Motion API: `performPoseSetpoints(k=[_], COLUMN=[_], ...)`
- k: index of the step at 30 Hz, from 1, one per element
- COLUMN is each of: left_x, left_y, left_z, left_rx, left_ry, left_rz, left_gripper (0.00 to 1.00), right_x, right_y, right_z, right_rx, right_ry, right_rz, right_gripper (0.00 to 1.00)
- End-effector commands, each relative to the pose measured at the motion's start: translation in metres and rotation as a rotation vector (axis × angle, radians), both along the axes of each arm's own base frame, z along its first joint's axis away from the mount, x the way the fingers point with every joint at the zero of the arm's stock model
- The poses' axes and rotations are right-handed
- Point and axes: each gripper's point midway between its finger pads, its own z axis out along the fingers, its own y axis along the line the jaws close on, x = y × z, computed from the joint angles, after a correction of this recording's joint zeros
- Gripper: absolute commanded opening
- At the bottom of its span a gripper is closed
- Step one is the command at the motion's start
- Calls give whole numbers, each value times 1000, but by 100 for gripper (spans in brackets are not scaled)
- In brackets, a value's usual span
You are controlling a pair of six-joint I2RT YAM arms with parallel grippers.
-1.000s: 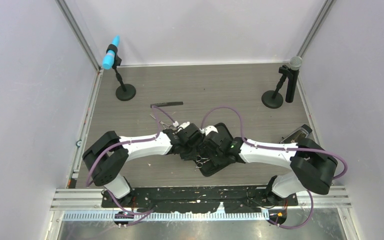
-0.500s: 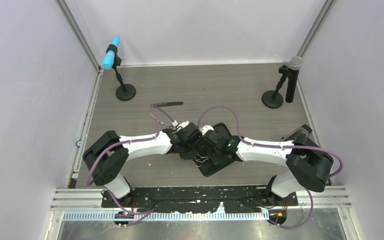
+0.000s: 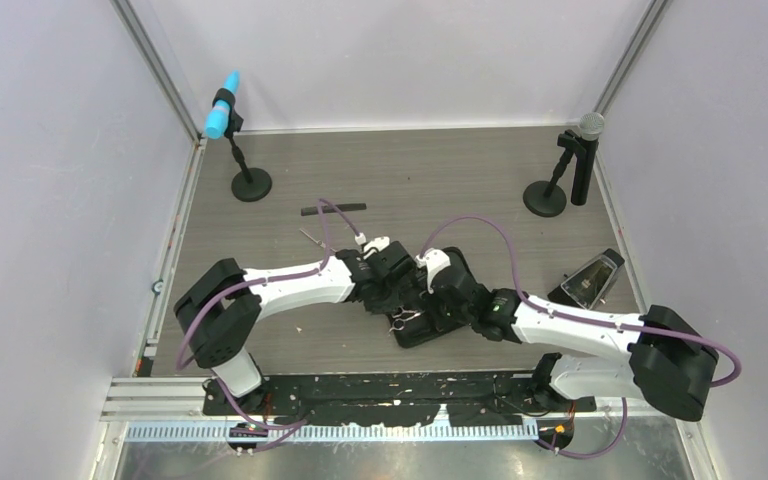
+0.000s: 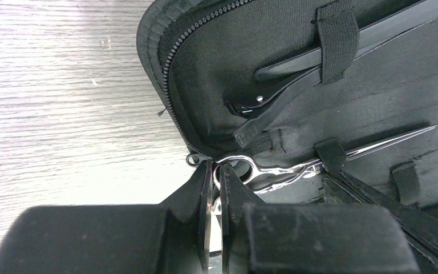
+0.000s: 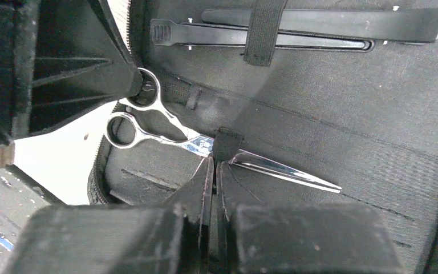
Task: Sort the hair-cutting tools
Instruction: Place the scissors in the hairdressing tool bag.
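The black zip case (image 3: 418, 336) lies open between my two grippers. One pair of silver scissors (image 4: 274, 170) lies in it under an elastic strap (image 5: 228, 142); it also shows in the right wrist view (image 5: 165, 123). My left gripper (image 4: 217, 171) is shut on the scissors' ring handle at the case's edge. My right gripper (image 5: 214, 162) is shut at that strap, pinching it. Two black clips (image 5: 262, 35) sit under another strap. The black comb (image 3: 333, 209) and a second pair of scissors (image 3: 308, 236) lie on the table behind the left arm.
A blue-headed microphone (image 3: 222, 110) on a round base (image 3: 251, 185) stands at the back left. A grey-headed microphone (image 3: 588, 125) stands at the back right. A dark wedge-shaped object (image 3: 590, 280) lies by the right edge.
My right arm's elbow has swung out to the right and lower, its gripper staying over the case. The case has shifted slightly away from me. My left gripper has stayed at the scissors' handle.
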Motion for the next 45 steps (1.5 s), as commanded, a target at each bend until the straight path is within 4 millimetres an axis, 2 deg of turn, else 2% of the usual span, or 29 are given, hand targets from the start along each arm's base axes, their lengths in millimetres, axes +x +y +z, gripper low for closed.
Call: performPoseSetpoints(k=[1, 5, 11, 15, 19, 24, 28, 31, 36, 38, 40, 42, 43, 45], left_x=[2, -1, -3, -1, 3, 5, 3, -4, -4, -4, -3, -3, -2, -2], left_y=[-14, -25, -29, -34, -27, -36, -46, -56, -67, -66, -60, -48, -42, -29], left_z=[12, 17, 20, 21, 22, 39, 62, 73, 90, 88, 76, 56, 48, 32], left_rx=[0, -6, -37, -153, -273, -494, -724, -796, -858, -841, -787, -693, -650, -557], left_ry=[-38, -27, -23, -45, -79, -130, -159, -143, -160, -161, -144, -106, -99, -80], left_rz=[-46, -71, -82, -89, -82, -131, -199, -257, -274, -265, -234, -187, -170, -131], left_gripper=[0, 0, 0, 0, 0, 0, 0, 0, 0, 0, 0, 0, 0, 0], right_x=[16, 14, 9, 4, -5, -10, -7, -6, 0, 4, 8, 12, 15, 17], right_y=[48, 59, 71, 72, 72, 70, 62, 63, 65, 64, 61, 57, 52, 44], right_z=[48, 49, 60, 68, 69, 74, 66, 58, 40, 35, 32, 33, 34, 42], right_rx=[268, 314, 360, 385, 408, 450, 421, 404, 359, 340, 321, 306, 289, 267], right_ry=[-112, -98, -101, -98, -65, -69, -65, -40, -2, 3, 0, -10, -15, -32], right_rz=[44, 73, 133, 184, 233, 265, 260, 265, 236, 209, 179, 146, 124, 89], right_gripper=[5, 5, 5, 5, 5, 5, 5, 5, 5, 5, 8, 20, 29, 42])
